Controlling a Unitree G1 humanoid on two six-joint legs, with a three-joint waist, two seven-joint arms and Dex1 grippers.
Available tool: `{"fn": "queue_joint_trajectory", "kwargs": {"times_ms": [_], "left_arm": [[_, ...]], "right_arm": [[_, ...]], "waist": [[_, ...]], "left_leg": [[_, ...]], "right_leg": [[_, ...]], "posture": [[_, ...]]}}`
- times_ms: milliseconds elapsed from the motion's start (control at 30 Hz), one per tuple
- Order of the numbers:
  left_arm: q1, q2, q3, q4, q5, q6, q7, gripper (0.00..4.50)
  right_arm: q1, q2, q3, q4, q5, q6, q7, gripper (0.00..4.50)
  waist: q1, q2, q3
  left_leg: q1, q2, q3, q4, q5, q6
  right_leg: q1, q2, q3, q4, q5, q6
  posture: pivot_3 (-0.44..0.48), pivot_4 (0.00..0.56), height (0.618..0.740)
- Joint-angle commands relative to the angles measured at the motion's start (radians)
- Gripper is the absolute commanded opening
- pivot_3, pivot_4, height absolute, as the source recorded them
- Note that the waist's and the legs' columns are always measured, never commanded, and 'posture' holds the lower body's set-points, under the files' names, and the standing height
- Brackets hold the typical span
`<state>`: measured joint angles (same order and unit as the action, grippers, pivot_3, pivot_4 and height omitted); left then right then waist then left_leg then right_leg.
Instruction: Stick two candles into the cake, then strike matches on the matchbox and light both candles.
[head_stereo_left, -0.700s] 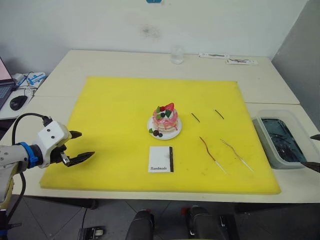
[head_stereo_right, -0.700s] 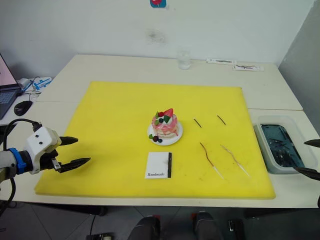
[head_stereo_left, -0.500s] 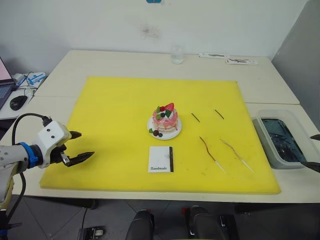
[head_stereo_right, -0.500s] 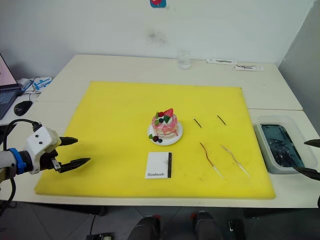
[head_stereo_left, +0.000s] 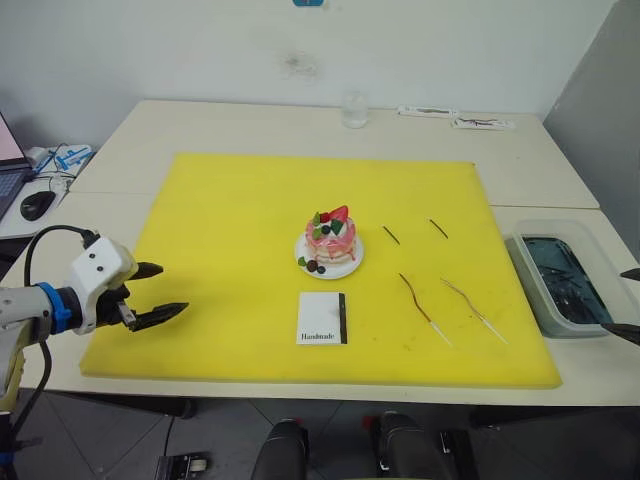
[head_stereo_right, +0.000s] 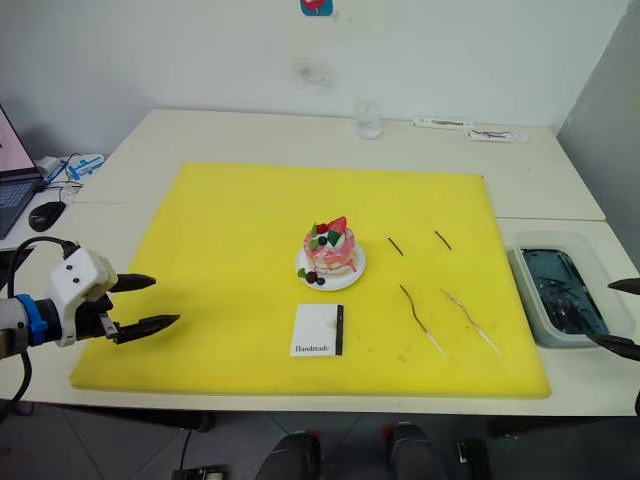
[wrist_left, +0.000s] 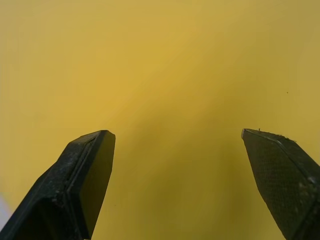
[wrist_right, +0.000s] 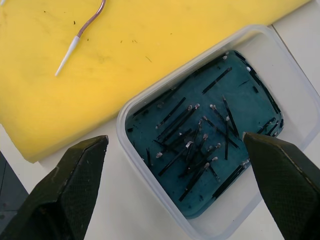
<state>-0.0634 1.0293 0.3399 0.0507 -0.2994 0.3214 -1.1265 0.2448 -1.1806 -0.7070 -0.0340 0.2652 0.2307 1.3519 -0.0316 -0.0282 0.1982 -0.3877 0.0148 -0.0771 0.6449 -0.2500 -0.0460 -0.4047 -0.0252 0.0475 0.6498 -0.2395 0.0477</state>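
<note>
Two hands stood empty when we looked, and neither was near the work. Our left hand hovered over the near left edge of the yellow mat, fingers spread wide with only bare mat between them, which we read as a waiting pose rather than a reach. Our right hand hung off the mat's right side, its fingers likewise well apart, above a clear tray of dark water holding many spent sticks; we judged that to be where burnt matches go.

Moving inward, the two candles lay flat on the mat's right half, side by side and apart, their pale ends toward the near edge, within our right hand's easier reach. Just beyond them lay the two matches, also apart. The cake sat on its white plate near the mat's middle, nothing stuck in it yet. The matchbox lay flat just nearer than the cake, striking strip on its right side. A glass stood far back on the surface.
</note>
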Motion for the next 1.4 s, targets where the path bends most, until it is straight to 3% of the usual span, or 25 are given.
{"fn": "queue_joint_trajectory", "kwargs": {"times_ms": [33,233,433,567,733,900,1100,1400], "left_arm": [[-0.019,0.015,0.024,-0.002,-0.031,0.000,-0.017,4.47],[0.008,0.027,0.012,-0.035,-0.026,0.001,-0.044,4.47],[0.027,0.004,0.009,-0.212,-0.140,0.140,-0.062,4.47],[0.029,-0.040,-0.029,-0.392,-0.280,0.257,-0.057,4.47],[-0.020,-0.093,-0.110,-0.516,-0.344,0.317,-0.005,4.47],[-0.122,-0.202,-0.211,-0.643,-0.443,0.377,0.083,4.47],[-0.195,-0.260,-0.289,-0.679,-0.484,0.403,0.120,4.47],[-0.278,-0.290,-0.380,-0.662,-0.470,0.390,0.107,4.47]], "right_arm": [[-0.004,-0.002,-0.045,-0.015,0.006,-0.006,-0.003,4.50],[-0.004,0.010,-0.058,-0.060,0.020,0.021,-0.014,4.50],[-0.025,0.031,-0.063,-0.165,0.074,0.104,-0.041,4.50],[-0.066,0.056,-0.040,-0.263,0.125,0.161,-0.088,4.50],[-0.080,0.090,-0.012,-0.401,0.188,0.250,-0.144,4.50],[-0.027,0.190,0.030,-0.590,0.236,0.370,-0.275,4.50],[0.068,0.284,0.123,-0.704,0.225,0.458,-0.402,4.50],[0.087,0.393,0.318,-0.638,0.081,0.395,-0.587,4.50]], "waist": [[0.000,0.000,0.000],[0.000,0.000,0.000],[0.000,0.000,0.000],[0.000,0.000,0.000],[0.002,0.000,0.000],[0.005,-0.001,-0.001],[0.005,-0.001,-0.001],[0.003,-0.001,-0.002]], "left_leg": [[0.000,0.000,0.000,0.000,0.000,0.000],[0.000,0.000,0.000,0.000,0.000,0.000],[0.000,0.000,0.000,0.000,0.000,0.000],[0.000,0.000,0.001,0.001,0.000,0.000],[0.001,0.001,0.000,0.001,0.000,0.000],[0.000,0.000,-0.001,0.002,0.000,0.000],[0.000,0.000,-0.001,0.002,0.000,0.000],[0.003,-0.001,0.003,0.002,0.000,0.000]], "right_leg": [[0.000,0.000,0.000,0.000,0.000,0.000],[0.000,0.000,0.000,0.000,0.001,0.002],[0.000,0.000,0.001,0.000,0.001,0.002],[0.001,0.000,0.001,0.000,0.001,0.002],[0.001,0.001,0.001,0.001,0.004,0.006],[0.002,0.001,0.001,0.001,0.004,0.007],[0.001,0.002,0.003,0.001,0.004,0.007],[0.002,0.004,0.011,0.001,0.002,0.004]], "posture": [[0.000,0.150,0.740],[0.000,0.150,0.740],[0.000,0.150,0.740],[0.000,0.150,0.740],[0.000,0.150,0.740],[0.000,0.150,0.740],[0.000,0.150,0.740],[0.000,0.150,0.740]]}}
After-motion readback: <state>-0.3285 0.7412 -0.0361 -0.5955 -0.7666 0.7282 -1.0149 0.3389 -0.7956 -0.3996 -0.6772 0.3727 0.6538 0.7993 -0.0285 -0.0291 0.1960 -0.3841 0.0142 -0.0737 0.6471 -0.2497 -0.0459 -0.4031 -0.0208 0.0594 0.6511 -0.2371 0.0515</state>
